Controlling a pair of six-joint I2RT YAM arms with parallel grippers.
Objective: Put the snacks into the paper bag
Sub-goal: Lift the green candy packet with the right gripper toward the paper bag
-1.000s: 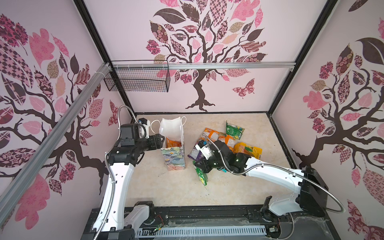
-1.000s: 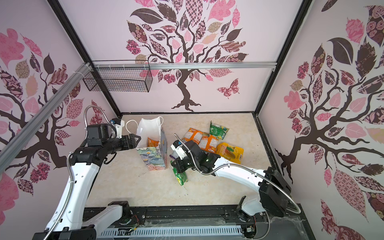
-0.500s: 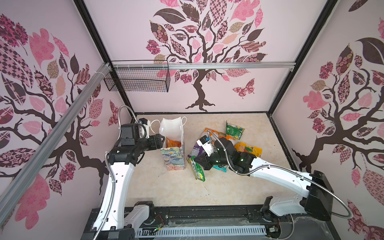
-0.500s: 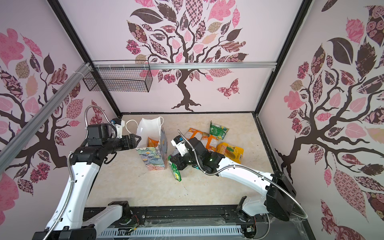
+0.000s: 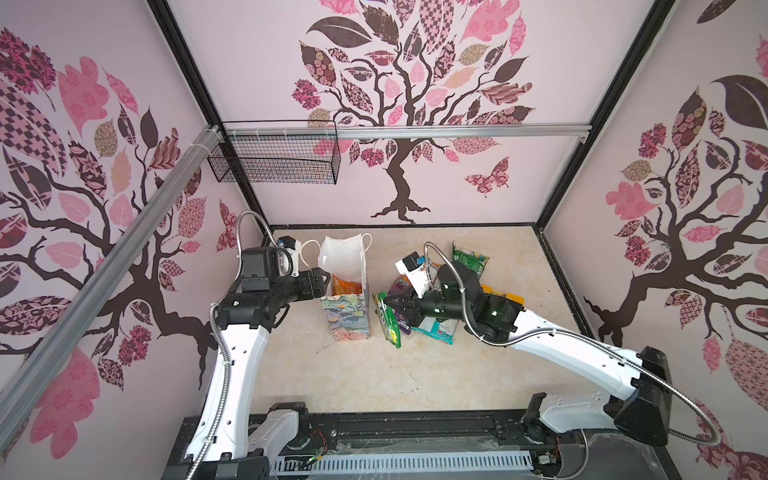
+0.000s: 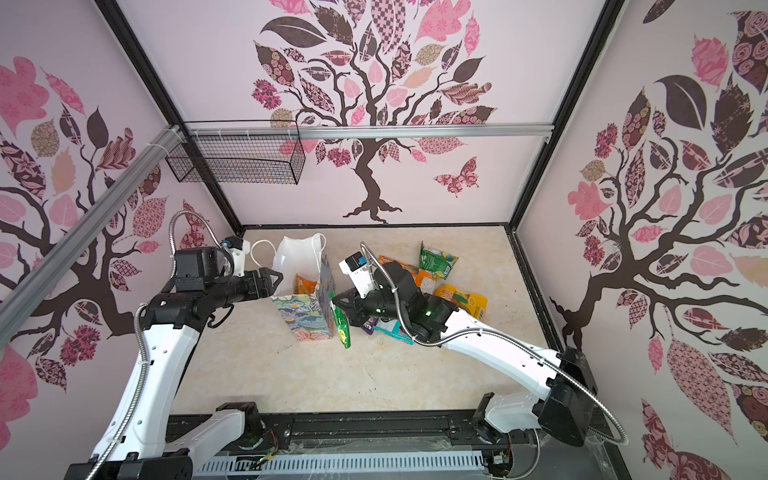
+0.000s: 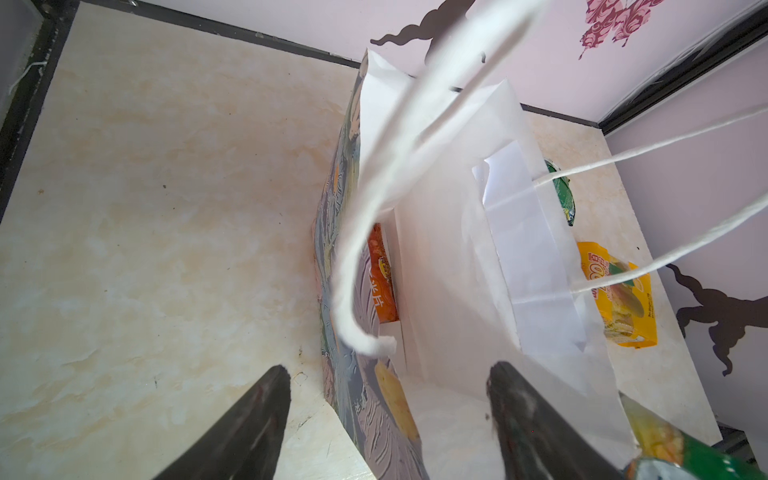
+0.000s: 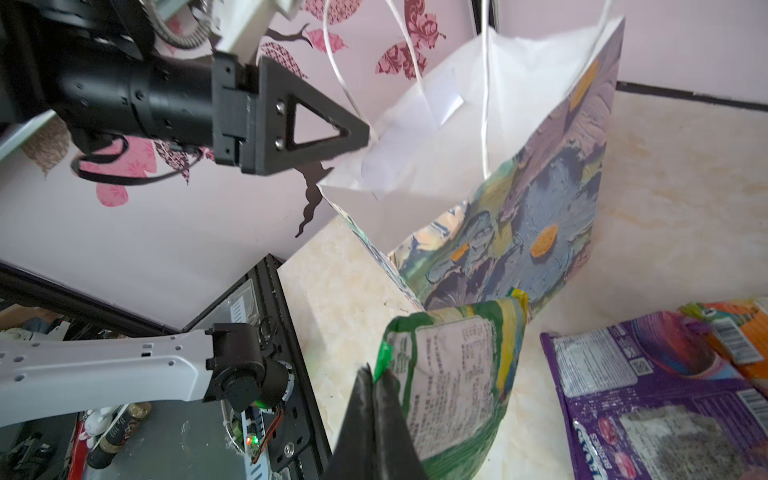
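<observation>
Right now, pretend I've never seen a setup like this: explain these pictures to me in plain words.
Two white robot arms, left arm and right arm, work over a marble-look table inside a wallpapered booth. The two wide pictures come from two cameras overhead; the two close ones from cameras on each arm's wrist. A flowered paper bag stands upright with an orange packet already inside. More snack packets lie in a pile beside it, among them a purple packet and a yellow packet. The right arm's jaws are shut on a green packet, held up next to the bag. The left arm's jaws stand open at the bag's rim.
</observation>
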